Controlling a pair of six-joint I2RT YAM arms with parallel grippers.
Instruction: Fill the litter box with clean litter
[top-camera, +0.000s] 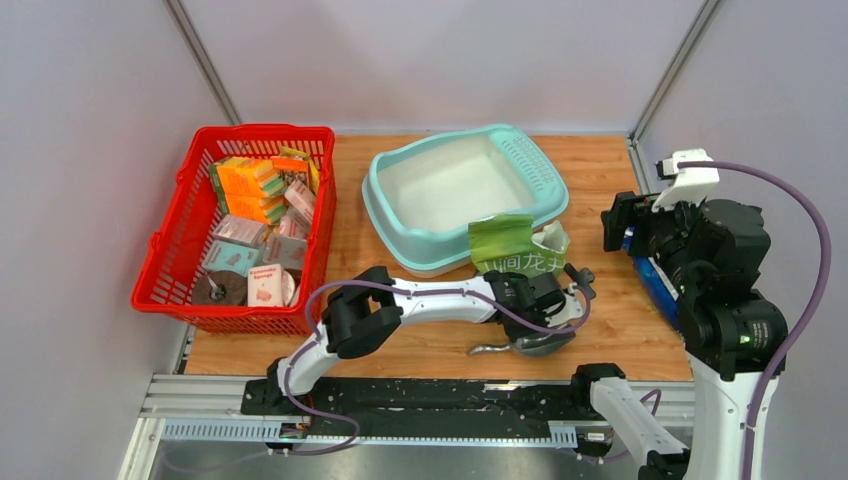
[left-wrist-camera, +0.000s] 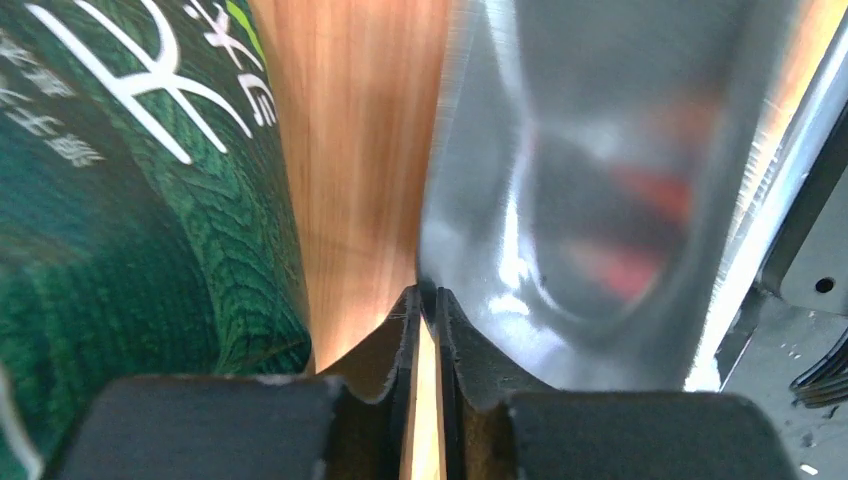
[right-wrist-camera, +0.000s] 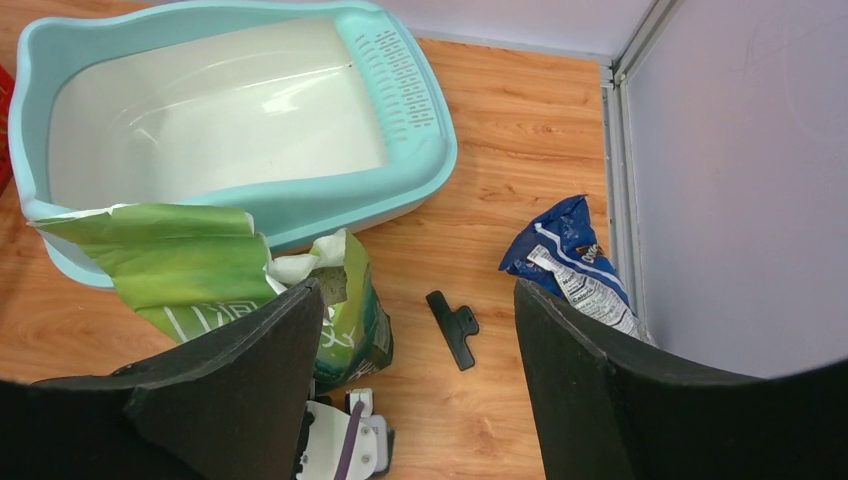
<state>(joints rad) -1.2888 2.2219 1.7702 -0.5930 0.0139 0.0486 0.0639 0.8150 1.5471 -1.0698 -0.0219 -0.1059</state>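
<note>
left wrist view: my left gripper (left-wrist-camera: 425, 295) has its fingers drawn nearly together, only a thin slit between them. the rim of the metal scoop (left-wrist-camera: 600, 200) runs right up to the tips, and i cannot tell whether it is pinched. the green bag (left-wrist-camera: 120, 250) stands just left of that hand, with bare table (left-wrist-camera: 350, 150) between bag and scoop. from the right wrist, my right gripper (right-wrist-camera: 415, 350) hangs wide open with nothing between its fingers. ahead of it and to the left sits the litter box (right-wrist-camera: 420, 110), its whitish floor showing, the torn bag top just in front of its near wall. a black clip (right-wrist-camera: 452, 328) lies just ahead of this hand, a blue bag (right-wrist-camera: 570, 260) ahead to its right. the red basket (top-camera: 170, 240) is well off to the left hand's far side.
</note>
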